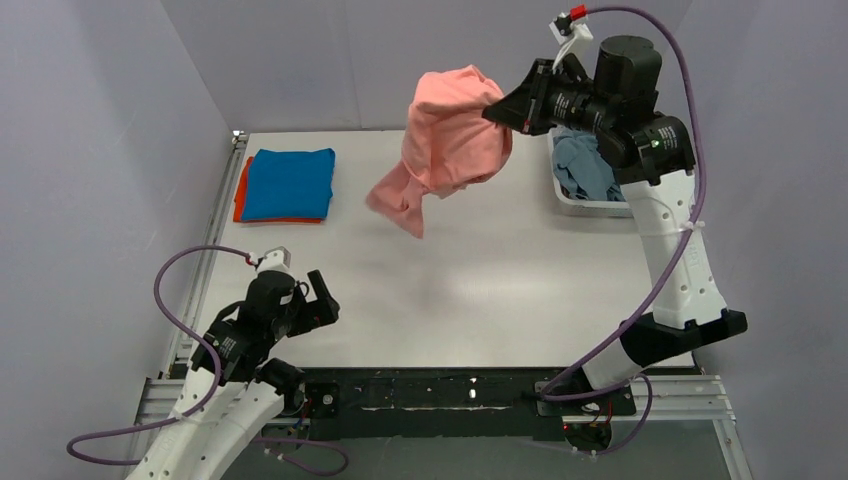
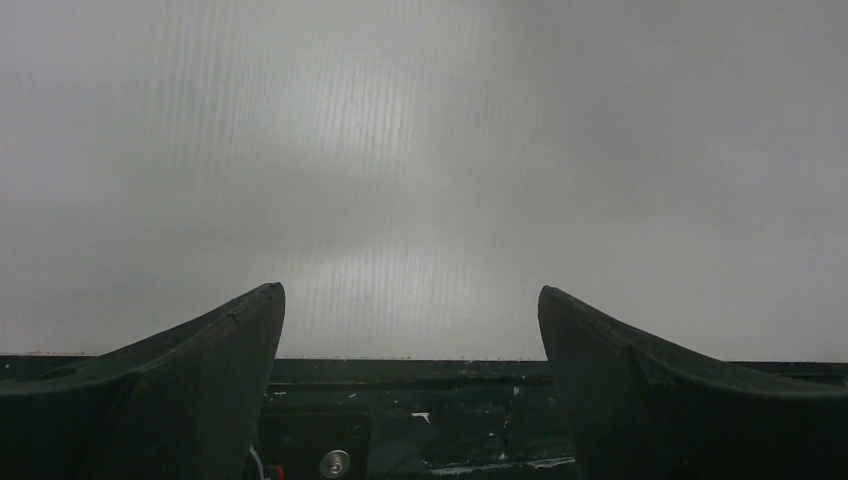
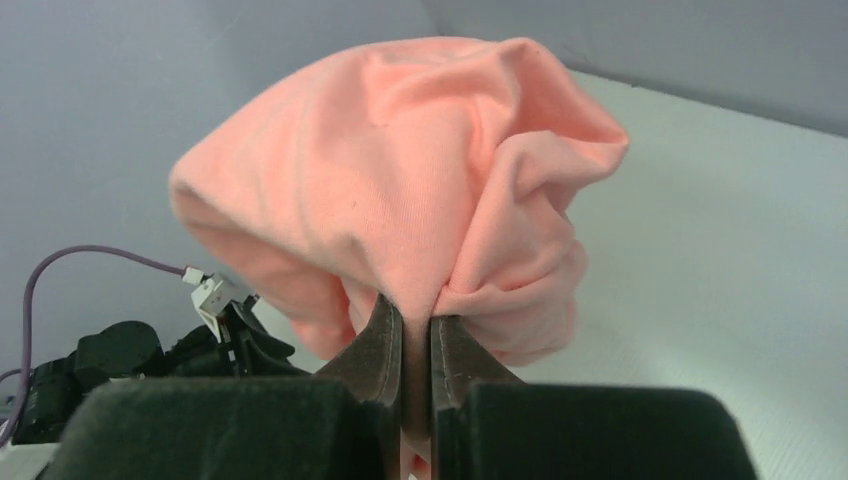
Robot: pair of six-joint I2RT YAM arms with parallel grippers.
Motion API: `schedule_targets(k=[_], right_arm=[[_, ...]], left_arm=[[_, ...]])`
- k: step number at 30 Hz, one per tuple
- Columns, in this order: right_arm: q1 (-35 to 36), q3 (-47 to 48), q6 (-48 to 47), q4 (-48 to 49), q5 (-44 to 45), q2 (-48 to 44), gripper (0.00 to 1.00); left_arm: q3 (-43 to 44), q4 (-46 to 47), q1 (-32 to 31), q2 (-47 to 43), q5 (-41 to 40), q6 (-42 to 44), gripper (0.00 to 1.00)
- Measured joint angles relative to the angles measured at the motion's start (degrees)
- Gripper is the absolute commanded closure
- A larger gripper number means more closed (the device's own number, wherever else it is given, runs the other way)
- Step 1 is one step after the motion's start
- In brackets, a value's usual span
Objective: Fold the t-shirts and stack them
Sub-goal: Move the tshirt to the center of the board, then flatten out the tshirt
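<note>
A salmon-pink t-shirt (image 1: pixel 452 145) hangs bunched in the air over the back middle of the table. My right gripper (image 1: pixel 497 107) is shut on a fold of it, and in the right wrist view the pink cloth (image 3: pixel 420 190) balloons above the pinching fingers (image 3: pixel 385 335). A bright blue t-shirt (image 1: pixel 290 183) lies folded at the back left, on top of a folded orange t-shirt (image 1: pixel 240 190). A dusty grey-blue t-shirt (image 1: pixel 590 165) sits crumpled in the basket at the back right. My left gripper (image 1: pixel 322 296) hovers low at the front left, open and holding nothing (image 2: pixel 412 300).
The white basket (image 1: pixel 582 205) stands at the back right under my right arm. The white table (image 1: pixel 480 290) is walled by grey panels on three sides. A black rail with the arm bases (image 1: pixel 430 390) runs along the near edge.
</note>
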Motion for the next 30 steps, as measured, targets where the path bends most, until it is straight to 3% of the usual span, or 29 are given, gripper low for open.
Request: schedule_targets(k=[1,2,3,5,6,11,12,13,17,24,30], right_arm=[[0.52,-2.58,0.46,1.42,-0.26,-1.25,0.85],[0.79,-6.67,0.98,2.71,-0.57,-2.95,0.64],[0.81,-9.64,1.46,3.30,-0.61,-3.93,0.50],[0.79,-22.51,2.32,6.38,0.81,-6.40,0.36],[0.79,-22.51,2.32,6.38,0.81,-6.40,0.33],[0.33,-42.16,3.39,6.62,13.51,-3.52,0.26],[0.11,-44.24,3.58,5.60,16.15,-2.89,0.26],[-0.07,-46.88,3.61,4.74,19.54,-2.51,0.19],[-0.79,-52.98,3.45,3.56,27.36,-5.29,0.17],[-0.72,-61.53,3.48,7.72,31.43,-17.94,0.16],[-0.72,-64.26,3.54,9.44,32.48,-20.44,0.16]], left_arm=[[0.00,-0.61,0.00,-0.28,-0.13,-0.33,0.00],[0.00,-1.25,0.00,-0.52,-0.31,-0.70,0.00],[0.00,-1.88,0.00,-0.68,-0.52,-0.98,0.00],[0.00,-2.95,0.00,-0.72,-0.92,-1.53,0.00],[0.00,-3.41,0.00,-0.72,-1.07,-1.75,0.00],[0.20,-6.80,0.00,-0.44,-2.23,-2.82,0.00],[0.42,-7.45,0.00,-0.15,-2.49,-3.06,0.01],[0.55,-7.85,0.00,0.28,-2.58,-3.28,0.01],[0.61,-7.58,0.00,3.76,-0.13,-3.54,0.00],[0.61,2.29,-0.87,17.55,15.89,-3.50,0.00],[2.78,9.84,-12.46,31.61,18.51,-4.15,0.01]])
